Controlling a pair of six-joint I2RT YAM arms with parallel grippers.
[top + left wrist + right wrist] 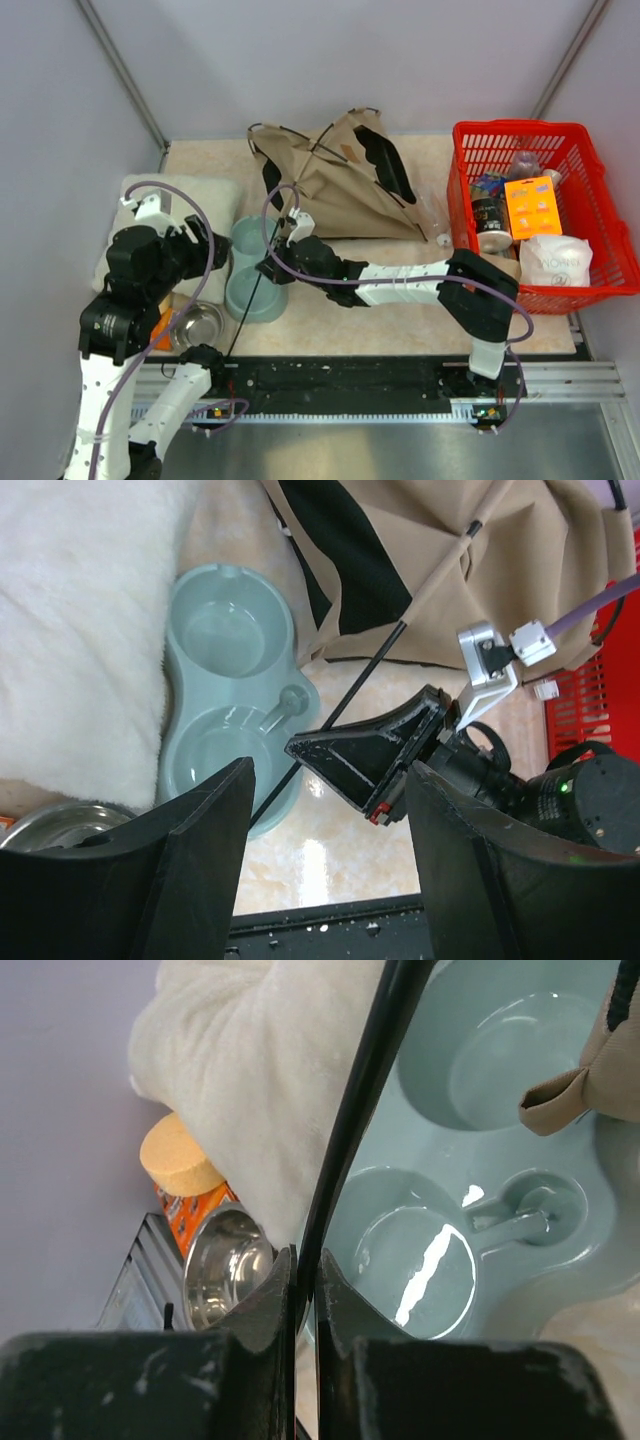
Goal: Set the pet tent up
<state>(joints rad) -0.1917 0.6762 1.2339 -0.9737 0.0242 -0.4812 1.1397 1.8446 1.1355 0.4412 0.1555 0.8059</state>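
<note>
From my overhead feed the tent point(335, 185) lies collapsed at the back of the desk point(400, 318). It is a crumpled tan heap with dark lining showing, just left of the red basket point(520, 128). One pole point(240, 325) runs out of it toward the near edge, crossing over the teal double bowl point(255, 275).

The right arm point(400, 280) reaches left across the desk to that pole. On its wrist camera the right jaws are pinched tight on the pole point(350, 1110), and each finger point(250, 1310) presses against it with almost no gap left. Behind them I see the bowl point(470, 1210), the pillow point(270, 1070), a steel dish point(225, 1260) and an orange packet point(190, 1200) with a tan disc on top of it.

The left arm point(140, 265) is folded over the pillow point(215, 195) at the left side, well clear of the tent. Its jaws are spread wide and hold nothing, and its fingers point(190, 860) frame the lower edge of the wrist view. Between them I see the right arm's black finger point(370, 750) on the pole point(385, 648), above the bowl point(235, 690). The pole's upper stretch goes into a tan sleeve of the tent point(440, 590). The pillow point(70, 610) fills the left of that view and touches the bowl's edge. The dish point(60, 825) peeks in at the lower left.
</note>
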